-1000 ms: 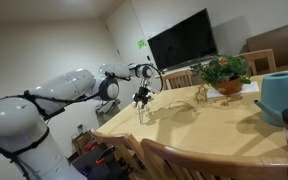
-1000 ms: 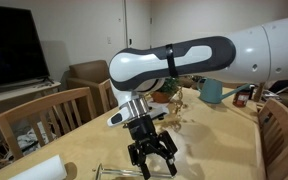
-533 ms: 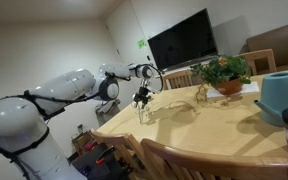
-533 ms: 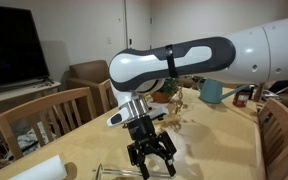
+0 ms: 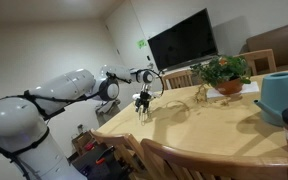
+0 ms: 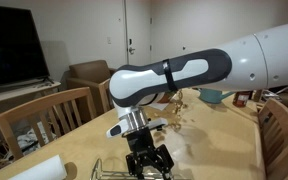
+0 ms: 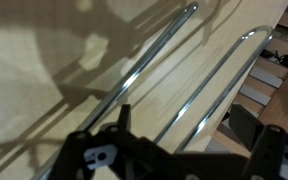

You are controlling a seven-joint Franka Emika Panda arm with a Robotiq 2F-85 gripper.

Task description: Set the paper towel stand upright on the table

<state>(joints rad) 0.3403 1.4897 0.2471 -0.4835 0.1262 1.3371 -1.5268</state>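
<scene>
So, nothing is raised yet: the paper towel stand (image 7: pixel 152 57) lies flat on its side on the table (image 5: pixel 224 130) just beneath your gripper (image 6: pixel 150 168), whose jaws hang wide and empty, and with the table's edge close by, open room lies toward the potted plant (image 5: pixel 224 72).

We see that the gripper (image 6: pixel 150 166) has come down since a second ago, its open jaws now just above the paper towel stand (image 6: pixel 112 171) lying on the table (image 6: pixel 209 150). The white forearm has swung lower with it.
</scene>
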